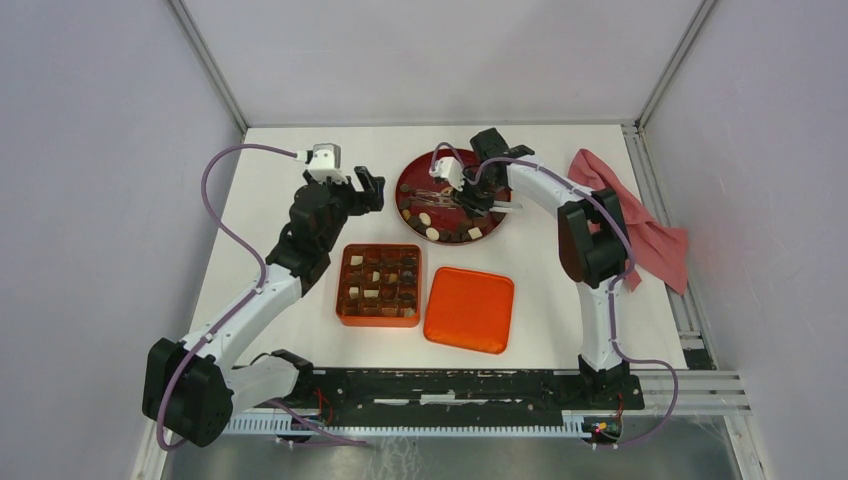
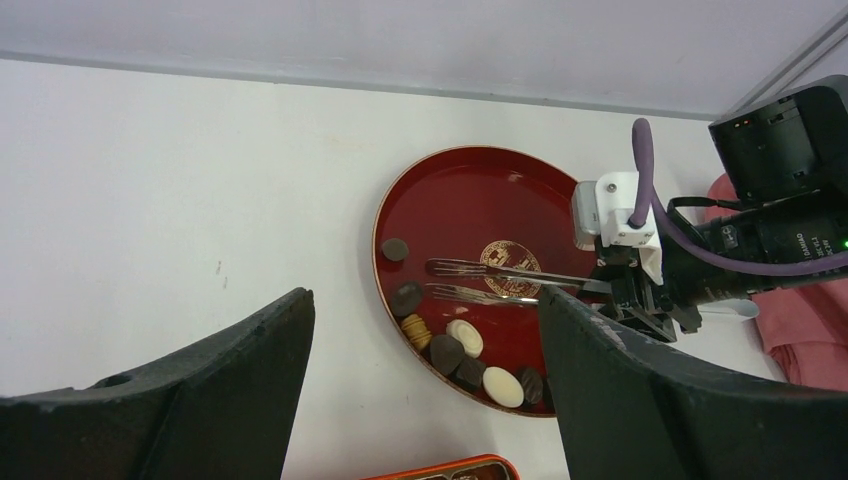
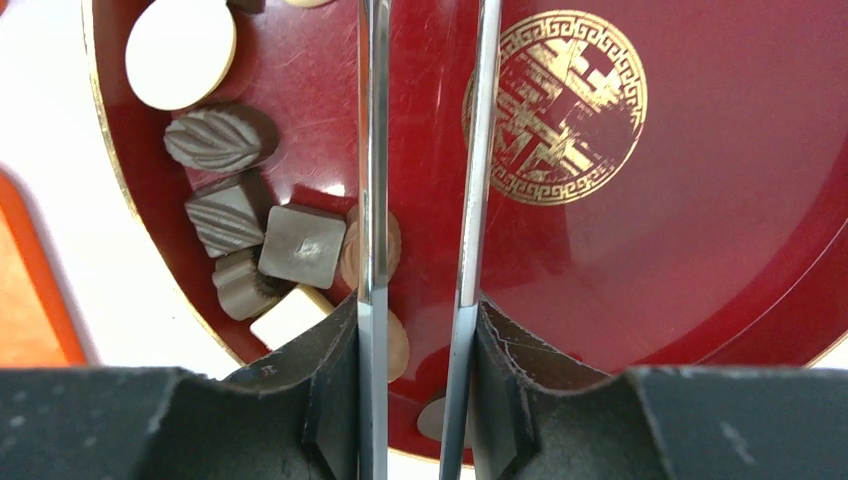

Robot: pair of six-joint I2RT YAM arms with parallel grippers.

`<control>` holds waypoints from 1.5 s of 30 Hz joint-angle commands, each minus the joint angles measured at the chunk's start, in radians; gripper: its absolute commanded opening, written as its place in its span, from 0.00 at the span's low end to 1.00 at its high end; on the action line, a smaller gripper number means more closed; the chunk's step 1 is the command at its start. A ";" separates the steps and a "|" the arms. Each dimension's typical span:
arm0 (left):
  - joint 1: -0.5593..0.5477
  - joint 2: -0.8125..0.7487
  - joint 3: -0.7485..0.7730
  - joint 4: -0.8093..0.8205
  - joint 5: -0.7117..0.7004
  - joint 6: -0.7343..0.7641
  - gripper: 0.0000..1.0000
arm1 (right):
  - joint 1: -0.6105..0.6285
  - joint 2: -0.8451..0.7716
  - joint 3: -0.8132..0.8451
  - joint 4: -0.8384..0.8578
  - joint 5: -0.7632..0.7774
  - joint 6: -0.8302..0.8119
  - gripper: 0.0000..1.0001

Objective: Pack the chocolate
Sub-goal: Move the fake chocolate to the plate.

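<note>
Jaws of the right gripper (image 1: 480, 197) are clamped on metal tongs (image 3: 372, 200), whose two blades extend over the red plate (image 2: 470, 210). Jaws of the left gripper (image 1: 368, 188) are spread wide and grasp nothing; this gripper is positioned just beside the plate's left edge. Pieces of chocolate (image 3: 302, 245) lie along the plate's near-left rim. Further pieces occupy compartments of the orange box (image 1: 378, 320), on the plate's near side.

The top external view looks down from behind onto the whole desk (image 1: 552, 292). The left wrist view faces the red plate (image 2: 470, 208) obliquely from well off; the right wrist view hangs close above it, past its fingers (image 3: 250, 420).
</note>
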 commanded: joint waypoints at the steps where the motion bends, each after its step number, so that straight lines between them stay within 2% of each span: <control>1: -0.006 -0.026 -0.004 0.048 -0.036 0.043 0.88 | 0.002 0.020 0.060 0.005 -0.013 -0.025 0.40; 16: -0.010 -0.034 -0.013 0.052 -0.046 0.043 0.88 | 0.031 0.059 0.066 0.001 -0.006 -0.033 0.42; 24: -0.011 -0.037 -0.017 0.056 -0.049 0.045 0.88 | 0.037 0.096 0.146 -0.022 -0.019 -0.020 0.44; 38: -0.014 -0.036 -0.016 0.055 -0.051 0.044 0.88 | 0.055 0.131 0.170 -0.011 -0.023 -0.010 0.48; 45: -0.015 -0.031 -0.011 0.053 -0.049 0.046 0.87 | 0.056 0.143 0.175 -0.014 -0.030 -0.008 0.45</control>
